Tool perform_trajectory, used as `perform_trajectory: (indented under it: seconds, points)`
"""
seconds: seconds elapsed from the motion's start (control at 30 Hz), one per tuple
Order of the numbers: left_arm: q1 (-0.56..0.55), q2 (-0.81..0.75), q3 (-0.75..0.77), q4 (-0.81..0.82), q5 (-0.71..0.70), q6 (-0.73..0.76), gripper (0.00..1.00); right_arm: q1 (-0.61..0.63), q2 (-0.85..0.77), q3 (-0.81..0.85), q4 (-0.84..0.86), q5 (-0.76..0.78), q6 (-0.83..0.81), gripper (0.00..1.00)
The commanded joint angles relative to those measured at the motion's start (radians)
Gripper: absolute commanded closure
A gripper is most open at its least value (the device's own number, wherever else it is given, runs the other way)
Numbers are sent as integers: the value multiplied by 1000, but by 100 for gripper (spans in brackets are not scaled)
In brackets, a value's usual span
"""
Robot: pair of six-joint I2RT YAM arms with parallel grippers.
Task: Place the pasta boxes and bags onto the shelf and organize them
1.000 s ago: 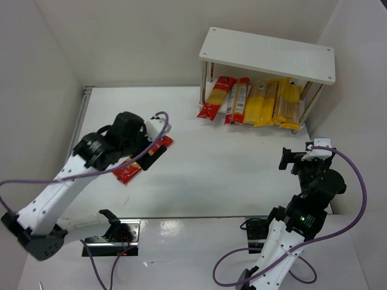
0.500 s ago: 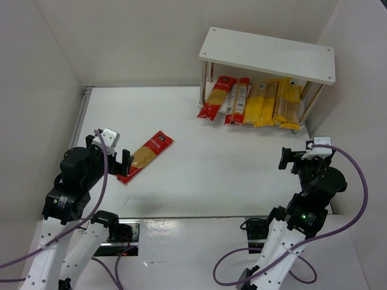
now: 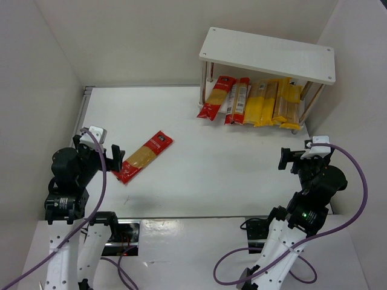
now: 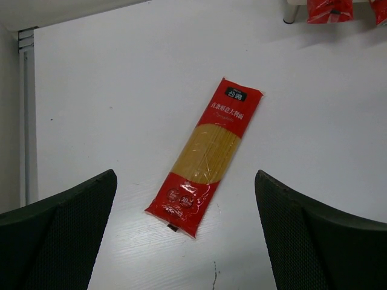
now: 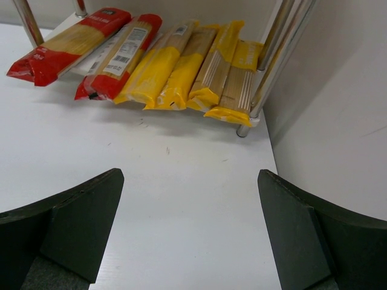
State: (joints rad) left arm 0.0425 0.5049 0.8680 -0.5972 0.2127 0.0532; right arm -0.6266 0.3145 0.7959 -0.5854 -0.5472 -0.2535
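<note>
A red-ended spaghetti pack with a clear middle lies diagonally on the white table; it also shows in the left wrist view. My left gripper is open and empty, near and to the left of the pack, whose near end lies well lower than the fingers. The white shelf stands at the back right. Under its top board lie two red-ended packs and several yellow packs side by side. My right gripper is open and empty, in front of the shelf.
Silver shelf legs stand at the packs' right end. A white wall runs close along the right of the right gripper. A grey rail edges the table's left side.
My left arm has drawn back from over the red-ended pack toward the near left, leaving the pack flat on the table. The right arm has not moved.
</note>
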Motion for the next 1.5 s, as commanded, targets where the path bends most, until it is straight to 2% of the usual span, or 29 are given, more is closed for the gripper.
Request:
perform_trajectory:
  seconds: [0.0, 0.23, 0.37, 0.67, 1.47]
  points:
    - [37, 4, 28, 14, 111, 43, 0, -7, 17, 19, -13, -37, -27, 0]
    - [77, -6, 28, 4, 155, 76, 0, -7, -75, 8, -13, -49, -39, 0]
    - [109, 41, 28, 4, 143, 76, 0, -7, -66, 8, -13, -49, -39, 0]
    - [129, 30, 28, 4, 143, 76, 0, -7, -75, 8, -13, -40, -30, 0]
    - [129, 21, 28, 4, 142, 66, 0, -7, -84, 8, -13, -49, -30, 0]
